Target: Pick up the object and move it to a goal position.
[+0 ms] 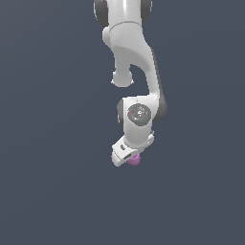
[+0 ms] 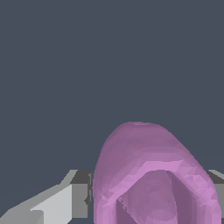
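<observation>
The object (image 1: 134, 160) is a small pink-purple rounded piece, mostly hidden under the white hand in the exterior view. Only its lower edge peeks out below my gripper (image 1: 129, 159). In the wrist view the object (image 2: 148, 175) fills the near field, rounded with a hollow recess facing the camera. It sits between my two grey fingers (image 2: 65, 203), which press against its sides. My gripper (image 2: 151, 197) is shut on it. The arm hangs down from the top of the exterior view, with the hand tilted.
A flat dark blue-grey surface (image 1: 48, 143) spreads all around the arm. No other item shows in either view.
</observation>
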`<state>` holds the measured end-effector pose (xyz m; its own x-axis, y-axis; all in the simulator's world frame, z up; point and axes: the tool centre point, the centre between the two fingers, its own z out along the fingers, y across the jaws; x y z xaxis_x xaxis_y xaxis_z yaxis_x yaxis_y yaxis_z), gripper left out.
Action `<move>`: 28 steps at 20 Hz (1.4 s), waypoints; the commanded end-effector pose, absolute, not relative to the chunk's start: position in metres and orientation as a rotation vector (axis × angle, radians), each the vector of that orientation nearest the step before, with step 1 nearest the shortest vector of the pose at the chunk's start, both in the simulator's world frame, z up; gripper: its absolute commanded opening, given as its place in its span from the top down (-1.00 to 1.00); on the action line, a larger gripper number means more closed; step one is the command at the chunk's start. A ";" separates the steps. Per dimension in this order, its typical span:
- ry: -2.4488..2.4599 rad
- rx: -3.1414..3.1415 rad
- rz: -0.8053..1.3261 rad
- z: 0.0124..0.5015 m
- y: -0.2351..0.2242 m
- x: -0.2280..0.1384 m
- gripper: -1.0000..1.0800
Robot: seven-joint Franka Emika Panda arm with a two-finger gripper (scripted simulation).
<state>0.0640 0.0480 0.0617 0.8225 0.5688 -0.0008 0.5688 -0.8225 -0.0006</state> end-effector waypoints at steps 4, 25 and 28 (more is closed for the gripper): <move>-0.935 -3.000 0.001 0.075 0.014 0.045 1.00; -0.934 -2.999 -0.001 0.150 -0.173 -0.058 1.00; -0.934 -2.999 -0.001 0.156 -0.188 -0.065 1.00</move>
